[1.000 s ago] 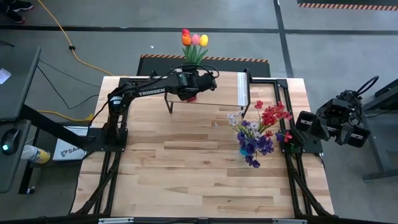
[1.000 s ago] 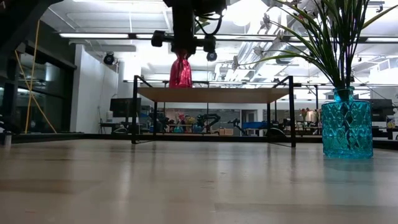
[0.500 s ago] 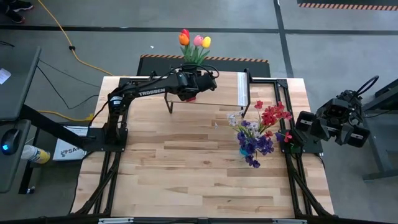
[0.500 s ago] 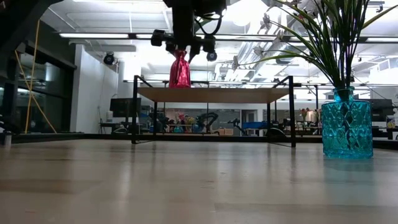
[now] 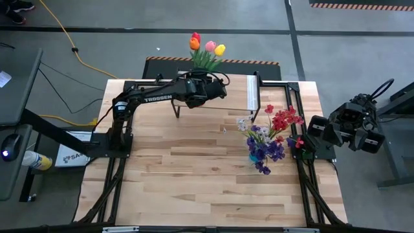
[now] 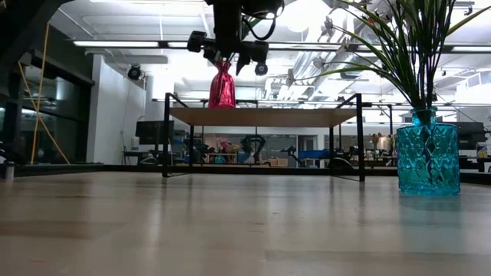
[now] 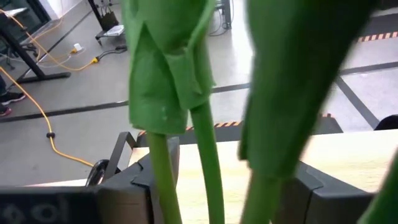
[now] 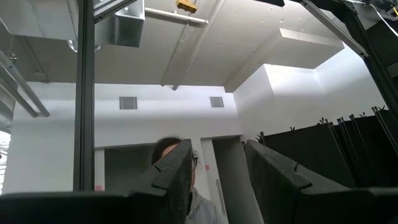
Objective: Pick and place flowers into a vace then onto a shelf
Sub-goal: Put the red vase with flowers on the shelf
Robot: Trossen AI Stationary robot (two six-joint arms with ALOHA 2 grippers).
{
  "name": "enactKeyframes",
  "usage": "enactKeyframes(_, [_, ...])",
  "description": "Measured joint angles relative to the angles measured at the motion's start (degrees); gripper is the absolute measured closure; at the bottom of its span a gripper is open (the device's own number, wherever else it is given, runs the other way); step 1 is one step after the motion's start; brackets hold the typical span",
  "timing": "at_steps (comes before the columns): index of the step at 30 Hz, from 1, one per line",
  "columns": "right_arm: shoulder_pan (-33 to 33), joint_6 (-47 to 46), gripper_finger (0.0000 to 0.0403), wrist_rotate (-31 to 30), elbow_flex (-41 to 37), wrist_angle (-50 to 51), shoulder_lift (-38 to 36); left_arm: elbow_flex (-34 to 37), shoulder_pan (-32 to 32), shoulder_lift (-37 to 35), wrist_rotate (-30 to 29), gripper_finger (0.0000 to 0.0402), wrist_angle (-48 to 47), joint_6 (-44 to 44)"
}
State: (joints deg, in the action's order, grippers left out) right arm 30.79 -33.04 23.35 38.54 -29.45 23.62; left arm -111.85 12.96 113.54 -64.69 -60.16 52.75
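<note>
A blue glass vase (image 6: 428,151) stands nearest on the plank table (image 5: 194,175), upright, its purple, white and red blossom sprays (image 5: 272,133) fanning out over the right side. Farther back, the red vase (image 6: 222,86) stands upright on the left end of the low shelf (image 6: 261,116), its long axis vertical, the tulips (image 5: 206,46) leaning away beyond the table's far edge. Directly above it hangs the left gripper (image 6: 229,55), its fingers spread on either side of the vase's neck and apparently clear of it, green stems (image 7: 205,155) crowding between them. The right gripper (image 8: 214,171) waits off the table's right edge, angled at the ceiling, fingers parted on nothing.
</note>
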Motion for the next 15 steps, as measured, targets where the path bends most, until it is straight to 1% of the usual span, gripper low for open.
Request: enactKeyframes(15, [0.00, 0.33, 0.0261, -0.02, 0.00, 0.00, -0.01, 0.00, -0.84, 0.00, 0.18, 0.0121, -0.84, 0.00])
